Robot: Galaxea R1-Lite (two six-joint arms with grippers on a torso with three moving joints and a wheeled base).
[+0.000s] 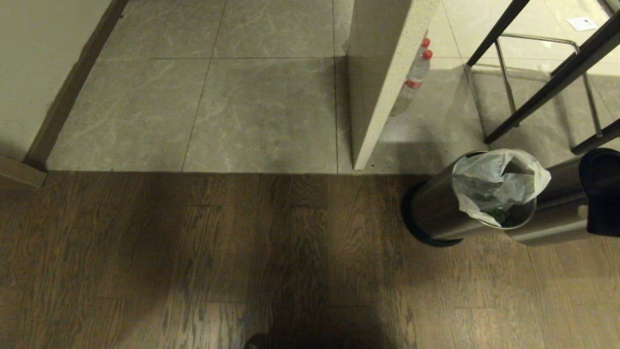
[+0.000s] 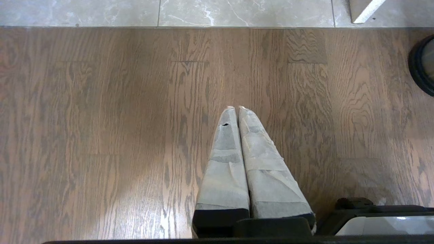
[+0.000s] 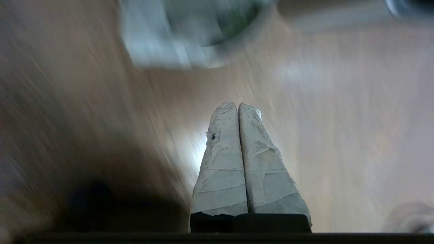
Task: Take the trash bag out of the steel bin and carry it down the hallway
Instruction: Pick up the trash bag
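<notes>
Right gripper (image 3: 238,105) (fingers pressed together) points down short of steel bin (image 1: 438,208).

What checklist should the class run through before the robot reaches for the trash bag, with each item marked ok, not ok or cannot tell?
1. Bag in the bin: ok, it lines the open mouth, its edges draped over the rim.
2. Bin upright: ok, it stands on the wood floor near the tiles.
3. Sleeve off the bin: ok, it lies on its side beside the bin.
4. Right gripper ready to grasp: not ok, fingers shut, empty, short of the bin.
5. Left gripper out of the way: ok, shut, over bare wood.
6. Bag's contents light enough: cannot tell, only something dark shows inside.
</notes>
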